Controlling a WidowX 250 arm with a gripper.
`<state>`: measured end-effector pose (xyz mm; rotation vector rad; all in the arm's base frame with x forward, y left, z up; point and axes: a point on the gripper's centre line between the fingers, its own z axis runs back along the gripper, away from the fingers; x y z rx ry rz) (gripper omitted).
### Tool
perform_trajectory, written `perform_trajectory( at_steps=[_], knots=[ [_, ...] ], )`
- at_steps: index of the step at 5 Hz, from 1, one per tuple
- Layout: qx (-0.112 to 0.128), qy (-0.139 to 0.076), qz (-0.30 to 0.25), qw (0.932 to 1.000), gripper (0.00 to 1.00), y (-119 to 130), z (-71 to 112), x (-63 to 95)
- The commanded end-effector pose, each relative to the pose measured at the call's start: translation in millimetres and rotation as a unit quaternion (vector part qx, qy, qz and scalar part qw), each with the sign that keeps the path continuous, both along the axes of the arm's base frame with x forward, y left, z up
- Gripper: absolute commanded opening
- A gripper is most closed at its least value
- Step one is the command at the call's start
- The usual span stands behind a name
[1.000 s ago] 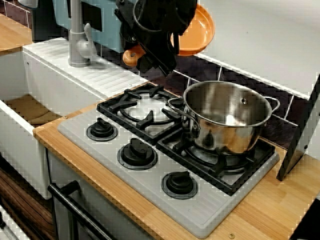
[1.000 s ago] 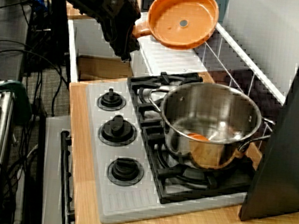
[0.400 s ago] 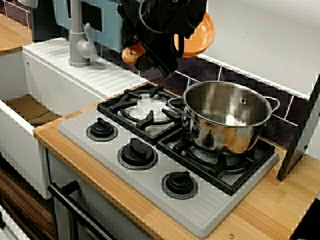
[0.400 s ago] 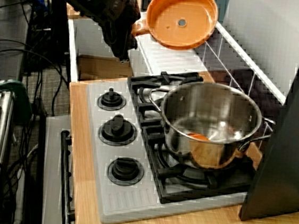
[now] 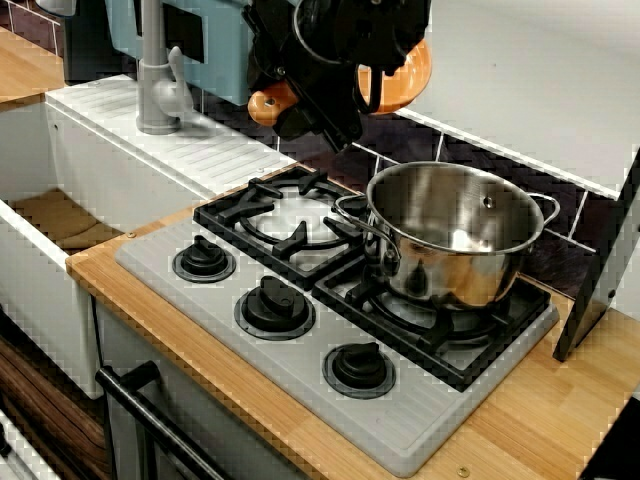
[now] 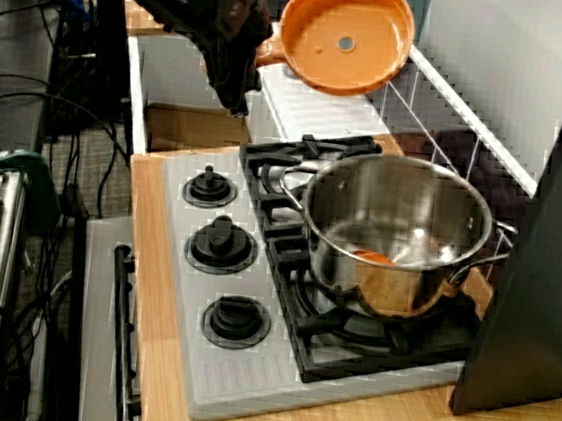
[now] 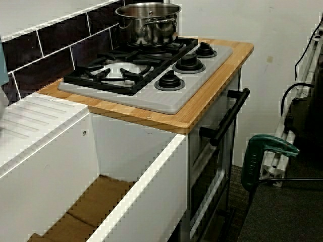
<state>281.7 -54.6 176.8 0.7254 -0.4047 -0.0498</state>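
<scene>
View from the stove's end, upper centre of frame: the gripper (image 6: 249,56) is clamped on the short handle of the orange pan (image 6: 347,34), which hangs in the air above the stove (image 6: 207,359), apart from the steel pot (image 6: 394,237). The pan is judged light, stiff and smooth. Its handle is the surest hold, though the dish may tilt.

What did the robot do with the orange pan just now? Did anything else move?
The pincer kept its grip on the handle of the orange pan and hardly moved, holding the pan in the air. Nothing was let go. The steel pot and the stove stayed put.
</scene>
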Motion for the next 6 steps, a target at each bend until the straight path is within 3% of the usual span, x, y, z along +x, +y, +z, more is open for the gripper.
perform_trajectory(
  at_steps=[1, 2, 3, 4, 5, 6],
  knots=[
    [-0.039, -0.003, 0.006, 0.9992, 0.00, 6, 16.9, 3.1],
    [-0.060, 0.014, 0.012, 0.9980, 0.00, 12, 13.8, 0.5],
    [-0.100, 0.056, 0.028, 0.9931, 0.00, 30, 2.2, 5.0],
    [-0.104, 0.046, 0.045, 0.9925, 0.00, 41, -2.1, 3.7],
    [-0.137, 0.041, 0.034, 0.9891, 0.00, 47, -6.2, 2.4],
    [-0.203, 0.039, 0.015, 0.9784, 0.00, 51, -9.2, 1.7]
  ],
)
